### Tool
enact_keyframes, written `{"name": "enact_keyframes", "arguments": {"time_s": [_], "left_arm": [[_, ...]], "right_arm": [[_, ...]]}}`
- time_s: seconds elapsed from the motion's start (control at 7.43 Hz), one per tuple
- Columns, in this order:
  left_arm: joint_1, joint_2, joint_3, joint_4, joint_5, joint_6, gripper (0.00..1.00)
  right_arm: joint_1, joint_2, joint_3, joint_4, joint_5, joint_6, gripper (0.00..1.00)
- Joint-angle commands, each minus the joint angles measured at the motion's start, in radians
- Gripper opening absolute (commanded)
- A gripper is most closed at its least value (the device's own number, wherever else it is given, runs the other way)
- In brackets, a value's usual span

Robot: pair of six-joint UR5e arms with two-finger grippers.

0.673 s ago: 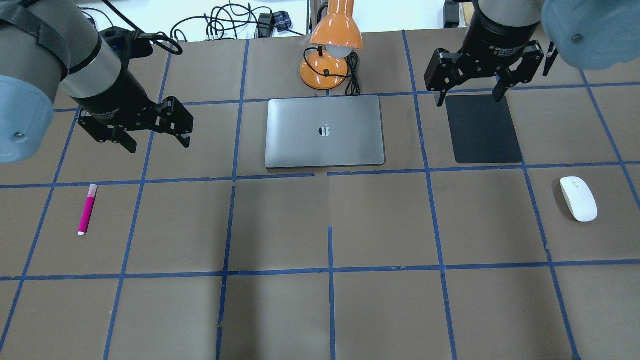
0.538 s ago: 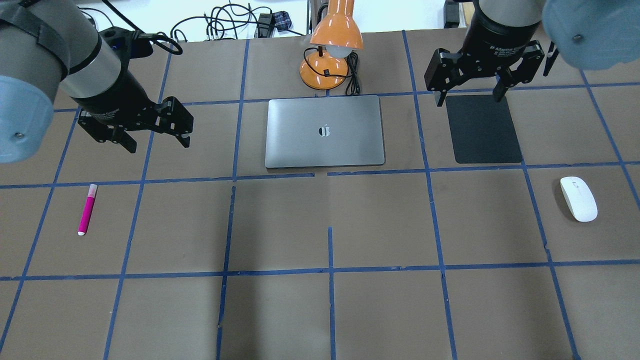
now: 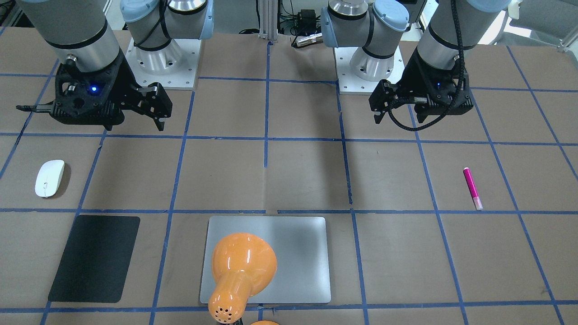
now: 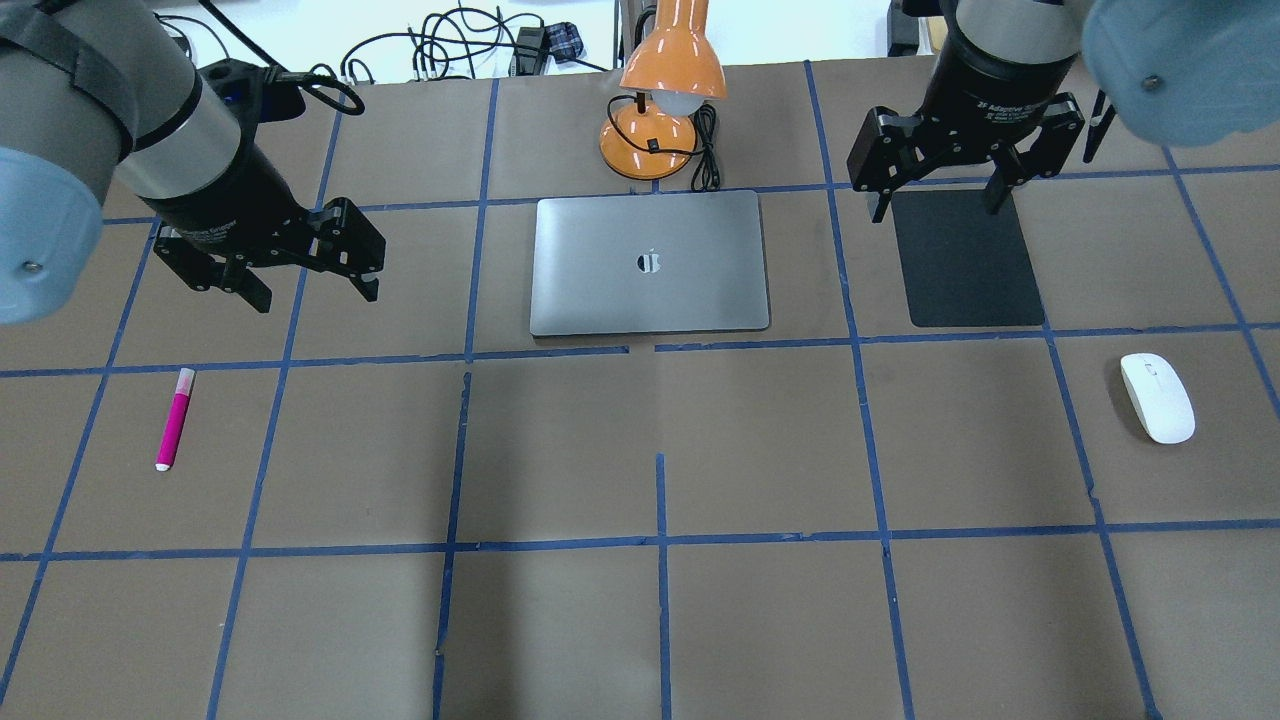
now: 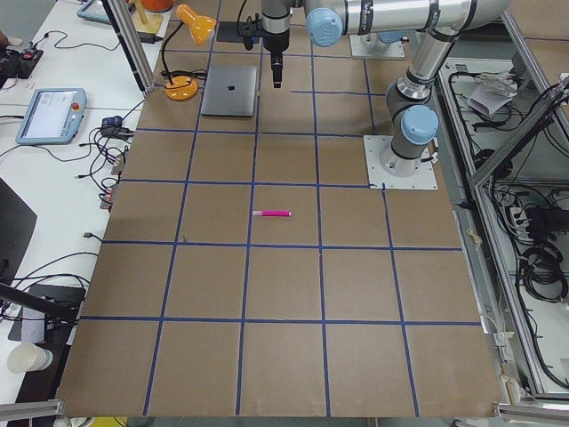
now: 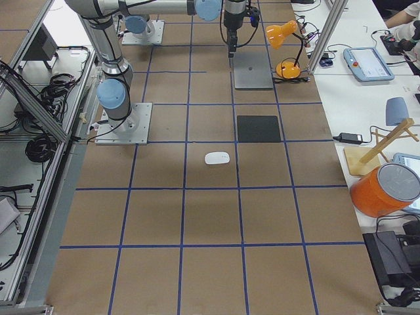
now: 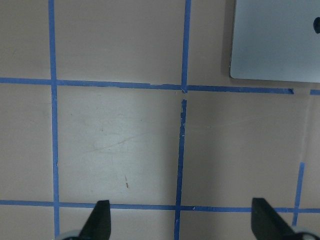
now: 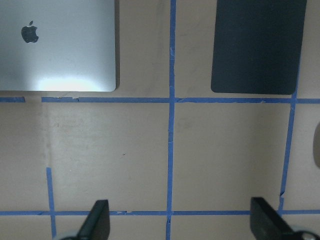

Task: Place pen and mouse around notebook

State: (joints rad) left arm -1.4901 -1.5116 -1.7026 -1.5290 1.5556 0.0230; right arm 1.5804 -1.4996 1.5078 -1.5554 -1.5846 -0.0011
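The silver-grey notebook (image 4: pixel 650 262) lies closed at the table's far middle. The magenta pen (image 4: pixel 175 418) lies on the left, nearer the robot than my left gripper (image 4: pixel 318 297). That gripper hangs open and empty above the table, left of the notebook. The white mouse (image 4: pixel 1157 397) rests at the right, apart from everything. My right gripper (image 4: pixel 936 211) hovers open and empty above the table, nearer the robot than a black mat. In the left wrist view, the notebook's corner (image 7: pixel 280 40) shows ahead of the open fingers (image 7: pixel 100 222).
A black mat (image 4: pixel 965 258) lies right of the notebook, between it and the mouse. An orange desk lamp (image 4: pixel 665 100) with a cable stands just behind the notebook, its shade leaning over it. Blue tape lines grid the brown tabletop.
Both grippers have shifted only a few pixels and stay open. The pen, mouse and notebook have not moved.
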Motion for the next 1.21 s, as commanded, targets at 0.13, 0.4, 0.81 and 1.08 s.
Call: {"name": "enact_keyframes", "arguments": {"time_s": [0.13,0.4,0.81,1.08], "left_arm": [[0.106,-0.004,-0.005,-0.025,0.015,0.001,1.00],[0.209,-0.027,-0.006,-0.008,0.015,0.117,1.00],[0.349,-0.134,-0.058,0.157,0.044,0.257,1.00],[0.404,-0.203,-0.112,0.342,0.083,0.394,1.00]], "right_arm": [[-0.165,-0.008,0.081,0.008,-0.059,-0.159,1.00],[-0.267,-0.005,0.175,-0.091,-0.178,-0.256,1.00],[-0.513,0.030,0.435,-0.499,-0.053,-0.530,1.00],[-0.572,0.119,0.543,-0.734,-0.057,-0.612,1.00]]}}
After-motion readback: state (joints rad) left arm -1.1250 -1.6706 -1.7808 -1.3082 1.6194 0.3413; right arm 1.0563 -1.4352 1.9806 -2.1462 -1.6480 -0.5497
